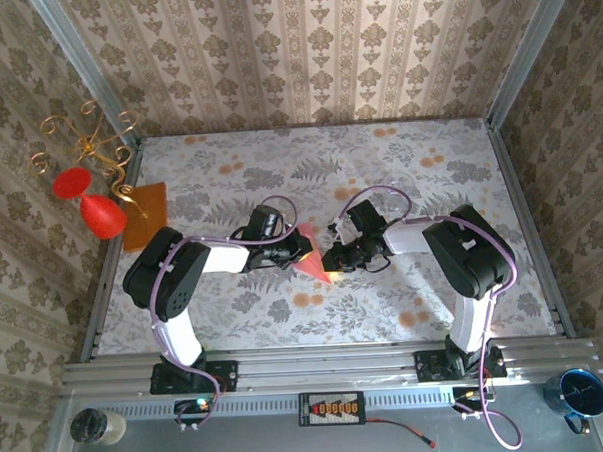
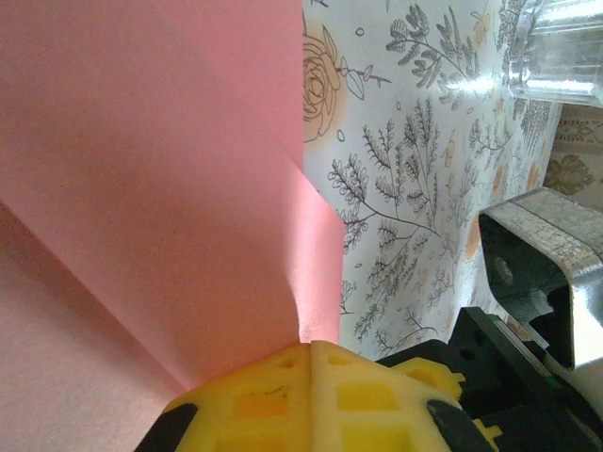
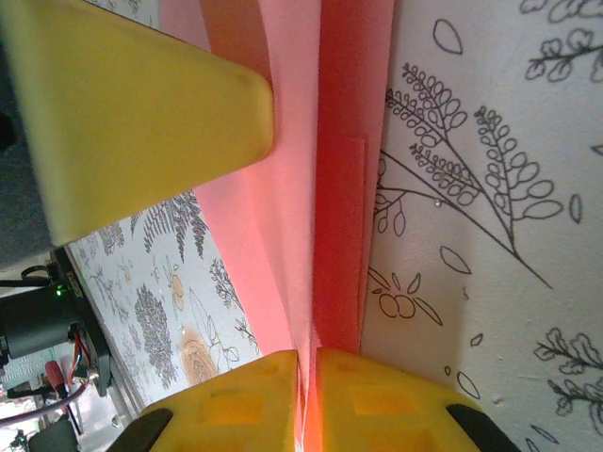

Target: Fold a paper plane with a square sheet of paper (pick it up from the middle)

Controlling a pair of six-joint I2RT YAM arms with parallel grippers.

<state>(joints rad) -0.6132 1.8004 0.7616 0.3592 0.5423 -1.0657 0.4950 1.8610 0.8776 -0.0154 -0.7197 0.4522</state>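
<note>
Now, left gripper (image 2: 311, 350): pads closed on a fold of the paper plane (image 2: 141, 188).
Right gripper (image 3: 309, 363): pinched shut on its creased edge.
Paper plane: half-folded, pink, held between both claws over the middle of the table (image 1: 430, 180).
Doing it well: hold both pinches firm, draw evenly along the crease, never twist or tear.
</note>
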